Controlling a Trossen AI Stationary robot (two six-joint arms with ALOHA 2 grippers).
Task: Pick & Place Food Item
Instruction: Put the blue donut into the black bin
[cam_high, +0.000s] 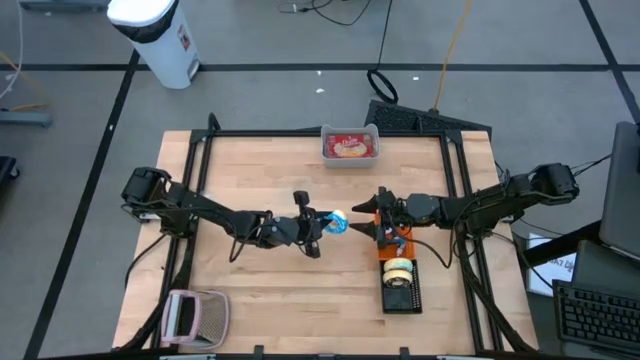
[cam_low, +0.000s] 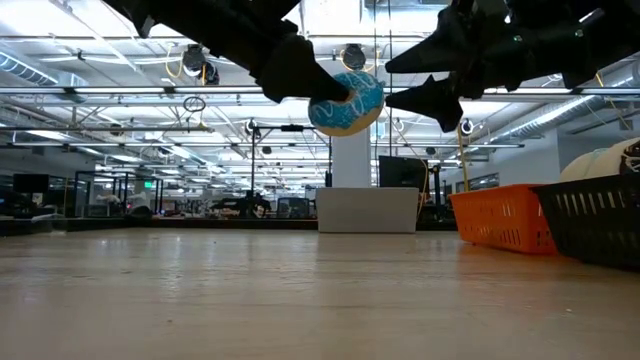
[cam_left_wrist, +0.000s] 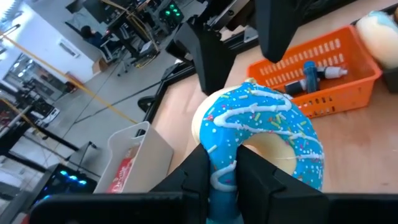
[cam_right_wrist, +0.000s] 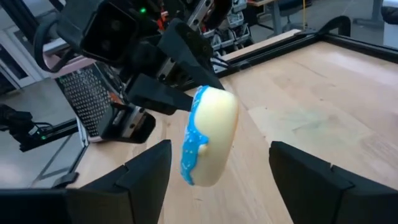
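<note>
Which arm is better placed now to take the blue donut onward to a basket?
Probably the right. The left gripper holds the blue-iced donut in mid-air, and the right gripper is open, level with it, fingertips just short of it. The orange basket sits just beneath the right arm.

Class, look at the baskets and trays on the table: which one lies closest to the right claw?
The orange basket, just beneath the right claw. The black basket lies beyond it; the clear tray lies about as far off as the black basket, and the pink basket much farther off.
</note>
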